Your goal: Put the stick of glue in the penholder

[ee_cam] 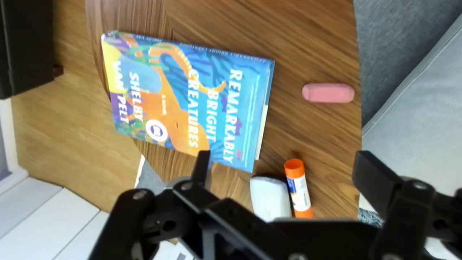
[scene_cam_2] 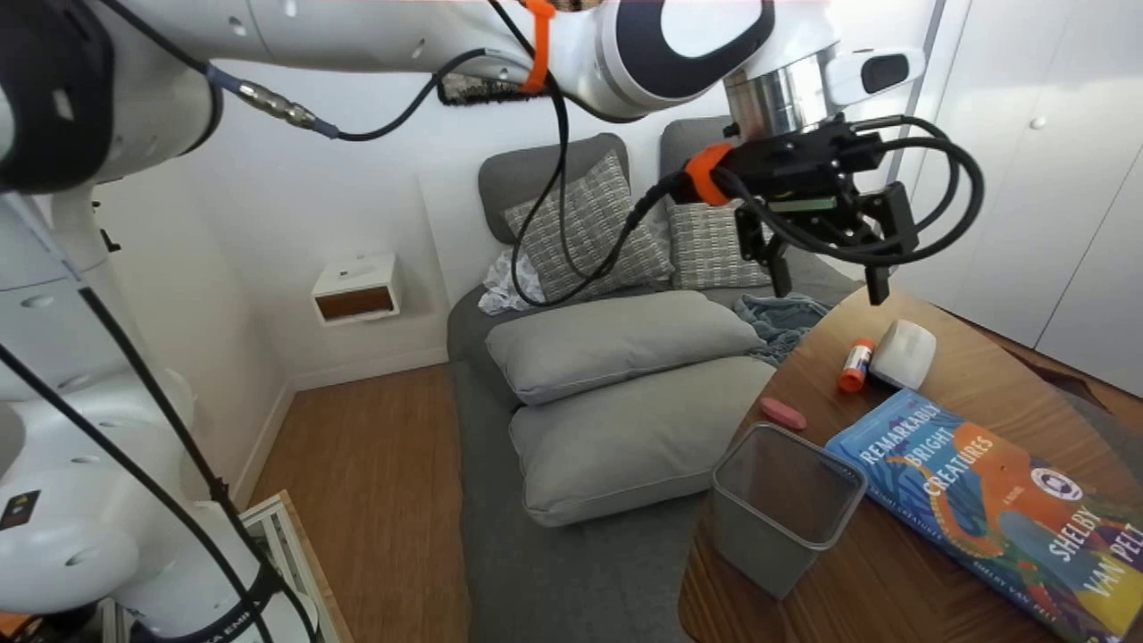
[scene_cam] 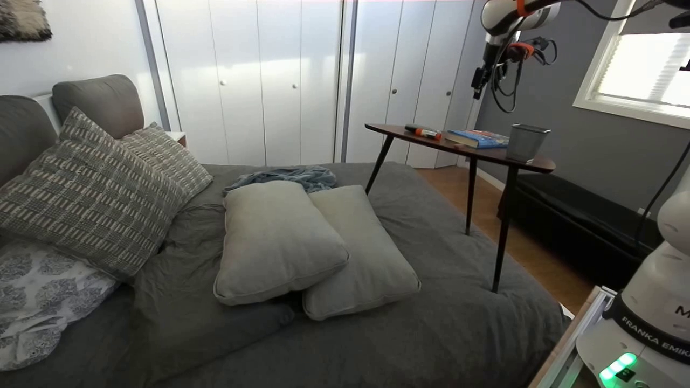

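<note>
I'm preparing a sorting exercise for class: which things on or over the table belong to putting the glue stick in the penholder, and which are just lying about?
Belongs to the job:
glue stick, lying down
penholder, standing upright
gripper, open

Just lying about:
book
pink oblong item
white rounded item, beside the glue stick

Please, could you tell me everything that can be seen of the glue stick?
The glue stick is a slim, plastic-looking tube: orange at both ends, with a white body between them bearing a blue patch and small dark marks, too blurred to read. It lies on its side on the table, close beside a white object; whether those two touch, I cannot tell. The gripper is open above and does not touch it.
</note>
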